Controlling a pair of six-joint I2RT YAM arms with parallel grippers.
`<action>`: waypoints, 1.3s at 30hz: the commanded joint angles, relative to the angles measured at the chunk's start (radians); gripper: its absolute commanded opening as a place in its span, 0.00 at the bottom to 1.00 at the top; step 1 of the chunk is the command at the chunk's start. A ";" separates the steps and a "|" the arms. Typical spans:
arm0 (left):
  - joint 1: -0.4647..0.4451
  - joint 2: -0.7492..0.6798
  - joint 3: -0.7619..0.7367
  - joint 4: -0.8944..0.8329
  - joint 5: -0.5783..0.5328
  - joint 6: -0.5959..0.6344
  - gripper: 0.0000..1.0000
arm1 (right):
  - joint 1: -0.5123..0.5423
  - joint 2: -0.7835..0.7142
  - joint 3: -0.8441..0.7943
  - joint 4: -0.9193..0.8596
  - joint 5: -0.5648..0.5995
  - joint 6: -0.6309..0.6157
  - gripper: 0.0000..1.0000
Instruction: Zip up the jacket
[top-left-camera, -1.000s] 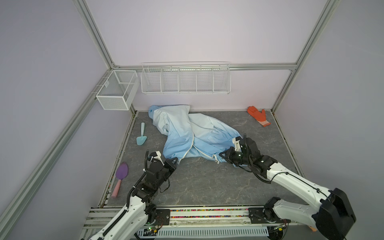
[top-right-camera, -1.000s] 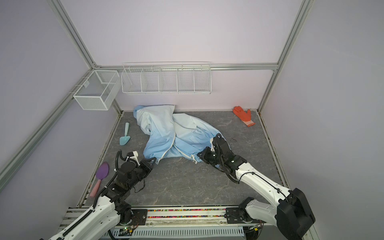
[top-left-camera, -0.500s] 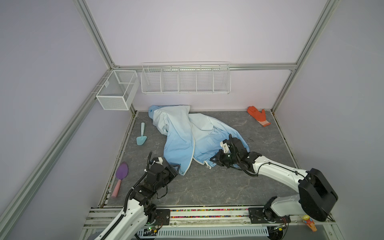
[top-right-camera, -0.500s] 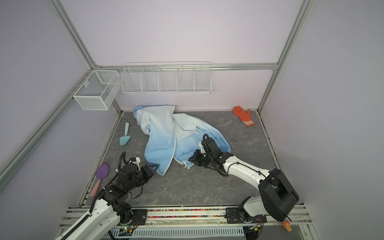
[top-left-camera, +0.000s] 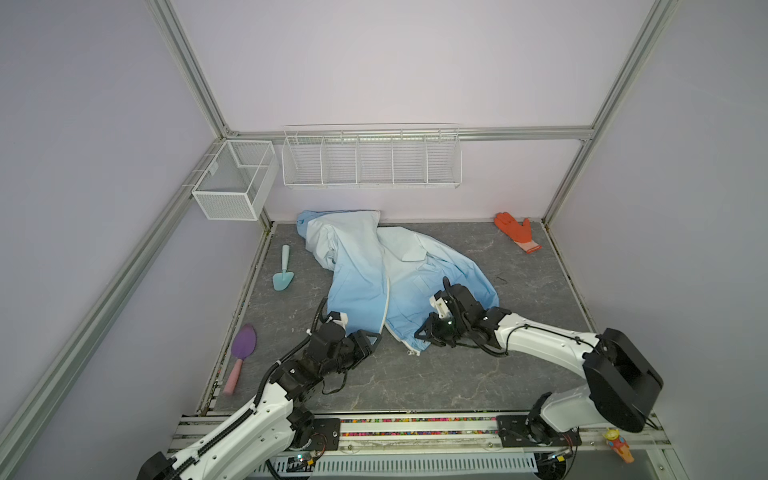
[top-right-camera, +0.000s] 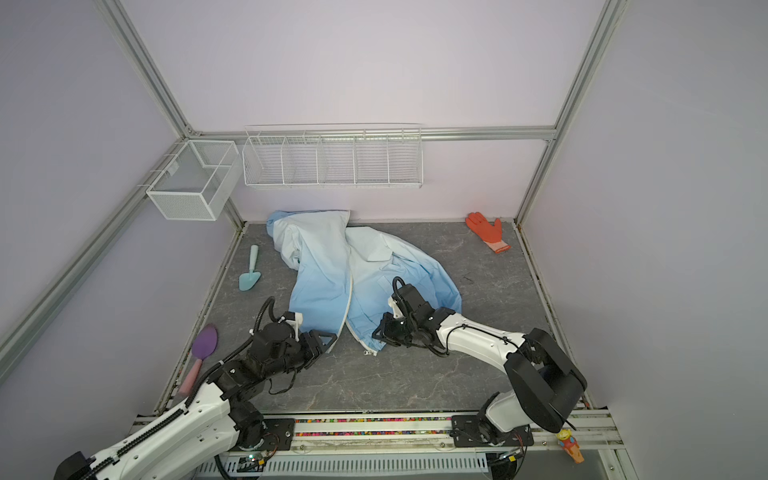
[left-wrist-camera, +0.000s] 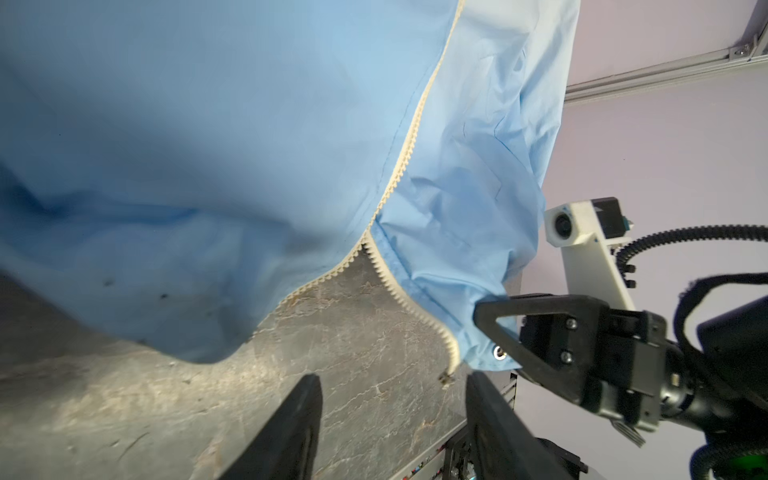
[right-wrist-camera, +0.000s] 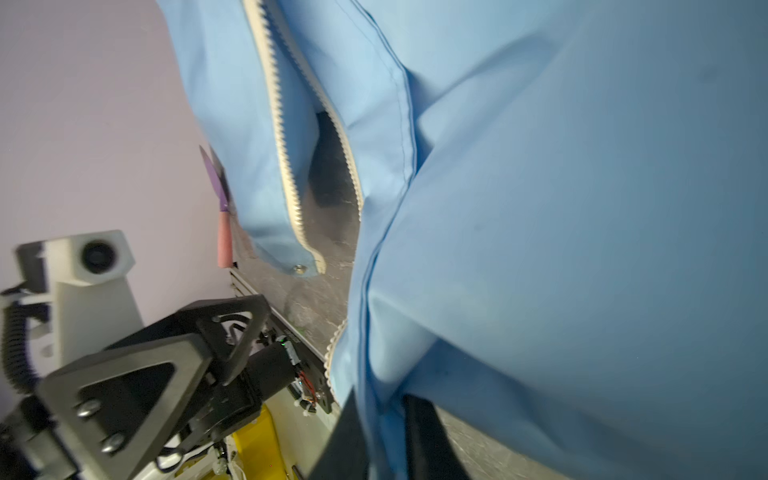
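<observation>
Light-blue jacket (top-left-camera: 361, 274), whitish toward the wire rack (top-left-camera: 371, 160), lies crumpled below it; white zipper (top-left-camera: 387, 299) parted at the bottom. Farthest from the rack, left gripper (left-wrist-camera: 390, 378) gapes empty; right gripper (right-wrist-camera: 382, 399) straddles the jacket, grip unclear.

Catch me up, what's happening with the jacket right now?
The jacket lies spread on the table. Its zipper is undone at the bottom, the two halves apart. The left gripper is open and empty, low near the hem by the zipper's lower end. The right gripper has hem cloth of the right-hand front panel between its fingers; how firmly it grips cannot be told. Nothing is zipped yet.
</observation>
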 joint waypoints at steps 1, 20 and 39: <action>-0.016 0.055 -0.020 0.128 0.012 -0.038 0.56 | 0.025 0.019 -0.066 -0.060 0.043 -0.038 0.33; -0.019 -0.103 0.012 -0.292 -0.084 0.155 0.60 | 0.194 -0.148 0.125 -0.328 0.304 -0.201 0.73; -0.015 -0.137 -0.161 -0.060 -0.131 0.181 0.61 | 0.171 0.329 0.366 -0.016 0.029 -0.076 0.66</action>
